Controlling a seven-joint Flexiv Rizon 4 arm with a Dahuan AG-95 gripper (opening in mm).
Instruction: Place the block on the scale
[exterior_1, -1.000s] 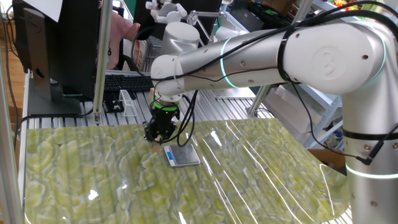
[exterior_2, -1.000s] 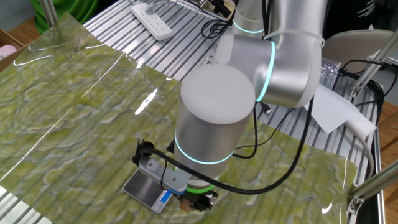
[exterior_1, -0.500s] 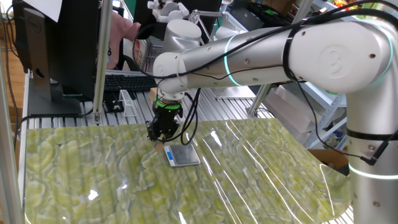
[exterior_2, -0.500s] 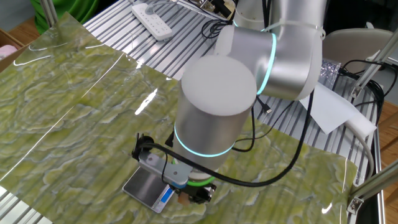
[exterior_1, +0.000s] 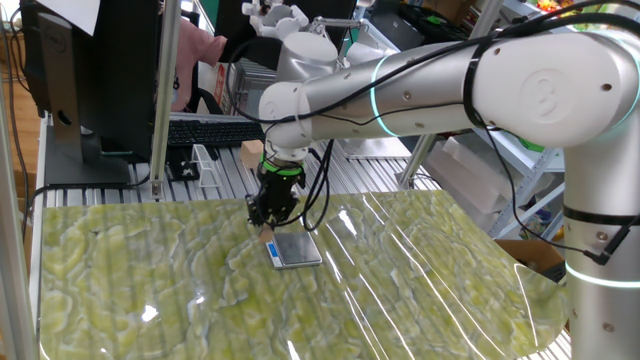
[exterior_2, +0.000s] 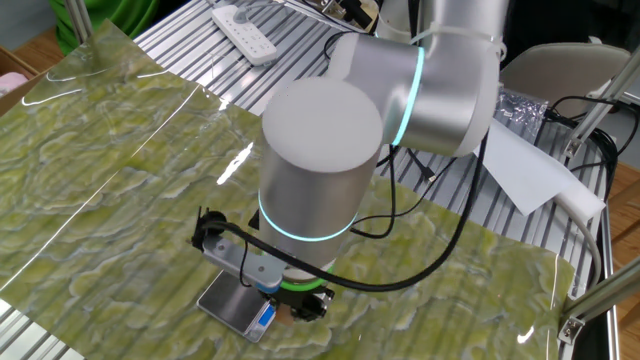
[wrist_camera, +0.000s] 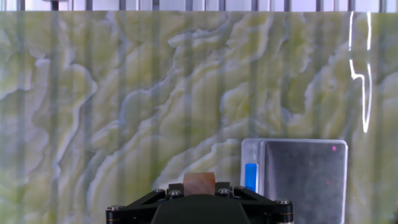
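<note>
The block is a tiny tan-pinkish wooden cube held between my fingers in the hand view. It also shows at the fingertips in one fixed view. My gripper is shut on it, just above the mat. The scale is a flat square with a dark grey plate and a white-blue strip on its left edge; it lies to the right of the block in the hand view. In one fixed view the scale lies just right of and below the gripper. In the other fixed view the scale is partly hidden by the arm.
The green marbled mat covers the table. A keyboard and a monitor stand behind the mat. A white power strip lies on the slatted table beyond the mat. The big arm body hangs over the scale.
My gripper with the block has moved a little to the right, towards the scale, and has risen slightly. The arm has swung along with it.
</note>
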